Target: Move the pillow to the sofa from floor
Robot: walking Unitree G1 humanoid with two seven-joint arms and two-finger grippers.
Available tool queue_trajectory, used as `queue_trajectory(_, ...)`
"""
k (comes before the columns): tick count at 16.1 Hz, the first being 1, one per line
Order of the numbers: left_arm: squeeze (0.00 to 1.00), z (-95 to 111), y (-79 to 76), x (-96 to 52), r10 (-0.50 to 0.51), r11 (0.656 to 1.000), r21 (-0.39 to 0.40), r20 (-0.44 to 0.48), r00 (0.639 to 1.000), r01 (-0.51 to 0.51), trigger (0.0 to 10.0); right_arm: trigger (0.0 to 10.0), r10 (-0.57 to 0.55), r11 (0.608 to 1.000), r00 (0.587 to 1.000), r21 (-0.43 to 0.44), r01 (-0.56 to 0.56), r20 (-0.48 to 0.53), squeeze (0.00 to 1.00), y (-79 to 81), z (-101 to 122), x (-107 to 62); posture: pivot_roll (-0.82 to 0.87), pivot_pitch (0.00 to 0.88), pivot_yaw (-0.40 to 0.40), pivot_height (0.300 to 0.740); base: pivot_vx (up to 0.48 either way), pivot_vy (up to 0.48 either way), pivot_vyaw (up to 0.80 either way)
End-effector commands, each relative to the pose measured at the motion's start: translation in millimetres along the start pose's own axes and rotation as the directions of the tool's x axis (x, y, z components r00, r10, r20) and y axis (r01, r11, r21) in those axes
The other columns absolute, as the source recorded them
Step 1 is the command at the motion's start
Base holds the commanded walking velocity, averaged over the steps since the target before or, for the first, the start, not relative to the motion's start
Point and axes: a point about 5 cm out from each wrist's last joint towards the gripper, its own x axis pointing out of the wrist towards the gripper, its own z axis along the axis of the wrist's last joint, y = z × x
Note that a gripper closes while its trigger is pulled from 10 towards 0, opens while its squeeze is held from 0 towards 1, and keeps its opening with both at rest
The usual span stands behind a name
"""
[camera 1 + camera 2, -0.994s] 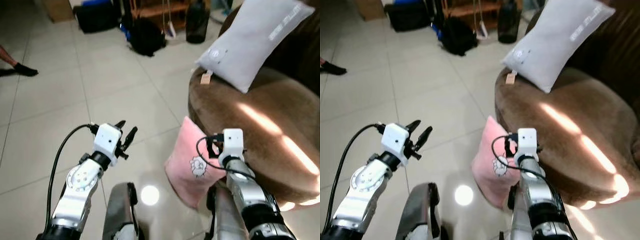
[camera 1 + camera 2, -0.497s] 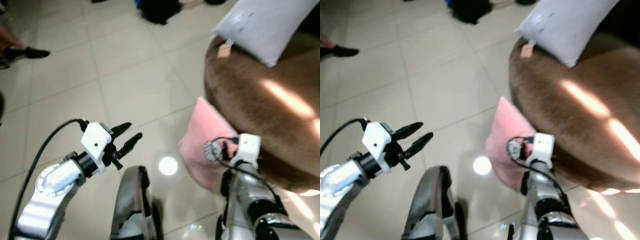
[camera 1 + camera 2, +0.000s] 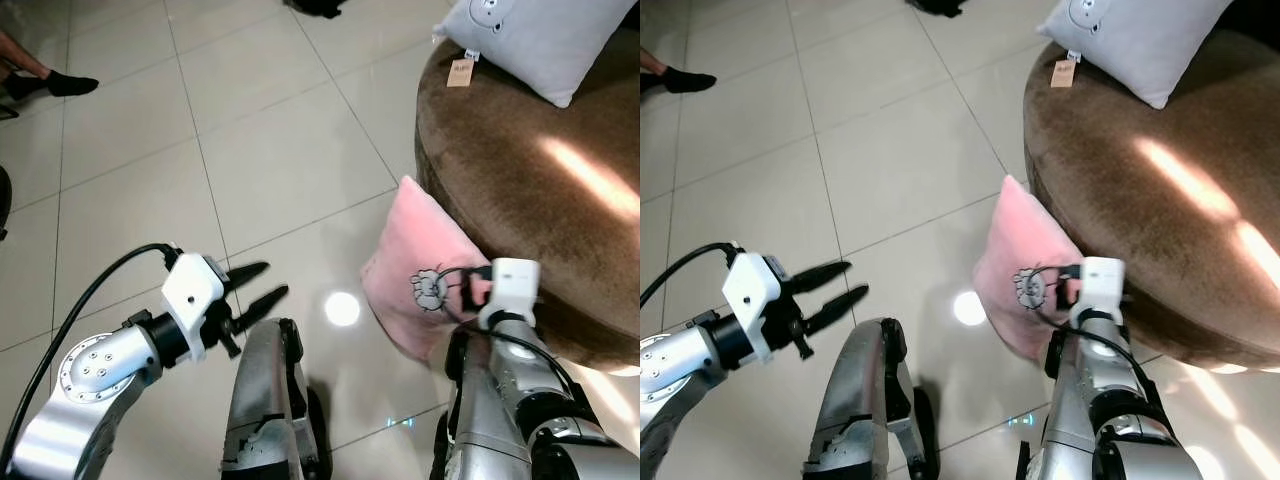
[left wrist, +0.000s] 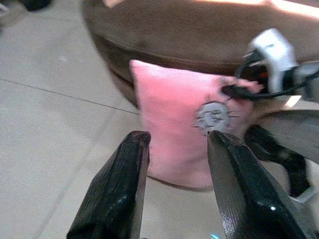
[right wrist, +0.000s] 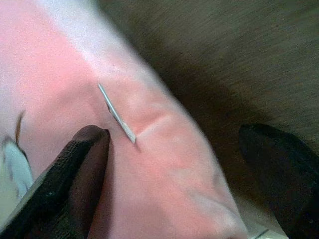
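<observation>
Pillow: pink square cushion (image 3: 425, 275) propped on tiled floor (image 3: 280, 150) against brown sofa (image 3: 540, 190).
Right pincer (image 5: 174, 164): wide, straddling its edge.
Left pincer (image 3: 258, 285): spread, left of cushion.

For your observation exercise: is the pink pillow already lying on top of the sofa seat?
No, the pink pillow stands on the floor, leaning against the sofa.

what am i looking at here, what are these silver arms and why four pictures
It is a humanoid robot looking down at its own two arms. Two pictures come from cameras in its head, two from cameras on its wrists. A pink pillow stands on the tiled floor, leaning against a brown sofa that carries a white pillow. The right gripper is open, one finger pressing the pink pillow's edge. The left gripper is open too, pointing at it from the side. Nothing is held yet.
</observation>
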Motion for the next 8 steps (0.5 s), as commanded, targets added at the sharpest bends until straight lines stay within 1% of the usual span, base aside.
queue_trajectory(1, 0.00, -2, -5.3, -5.1, -0.056, 0.998, -0.030, -0.027, 0.998, 0.055, 10.0, 10.0, 0.070, 0.997, 0.994, -0.029, -0.072, -0.089, 0.00, 14.3, -17, -5.4, 0.26, 0.312, 0.220, 0.532, 0.000, 0.000, 0.00)
queue_trajectory(2, 0.00, -2, -7.0, -6.2, -0.078, 0.996, -0.044, -0.034, 0.996, 0.076, 10.0, 10.0, 0.078, 0.997, 0.992, -0.020, -0.080, -0.096, 0.00, 15.8, -18, -5.6, 0.26, 0.311, 0.219, 0.532, 0.000, 0.000, 0.00)
queue_trajectory(3, 0.00, -3, -9.5, -7.2, -0.105, 0.993, -0.058, -0.042, 0.994, 0.103, 10.0, 10.0, 0.114, 0.993, 0.988, 0.000, -0.115, -0.106, 0.00, 20.3, -20, -6.6, 0.26, 0.305, 0.220, 0.532, 0.000, 0.000, 0.00)
queue_trajectory(4, 0.00, -3, -11.0, -7.0, -0.131, 0.989, -0.076, -0.047, 0.990, 0.127, 10.0, 10.0, 0.189, 0.982, 0.976, 0.012, -0.189, -0.111, 0.00, 29.0, -22, -8.5, 0.26, 0.306, 0.221, 0.532, 0.000, 0.000, 0.00)
queue_trajectory(5, 0.00, -3, -11.1, -6.7, -0.141, 0.987, -0.079, -0.050, 0.989, 0.137, 10.0, 10.0, 0.219, 0.976, 0.969, 0.002, -0.220, -0.115, 0.00, 31.9, -23, -9.4, 0.26, 0.307, 0.220, 0.532, 0.000, 0.000, 0.00)
queue_trajectory(7, 0.00, -3, -10.2, -6.4, -0.145, 0.987, -0.084, -0.053, 0.988, 0.140, 10.0, 10.0, 0.241, 0.970, 0.963, 0.005, -0.243, -0.123, 0.00, 33.9, -24, -10.2, 0.25, 0.305, 0.222, 0.532, 0.000, 0.000, 0.00)
queue_trajectory(8, 0.00, -3, -10.4, -6.2, -0.149, 0.986, -0.086, -0.055, 0.987, 0.144, 10.0, 4.8, 0.251, 0.968, 0.960, 0.005, -0.252, -0.124, 0.00, 35.4, -25, -11.1, 0.25, 0.300, 0.222, 0.532, 0.000, 0.000, 0.00)
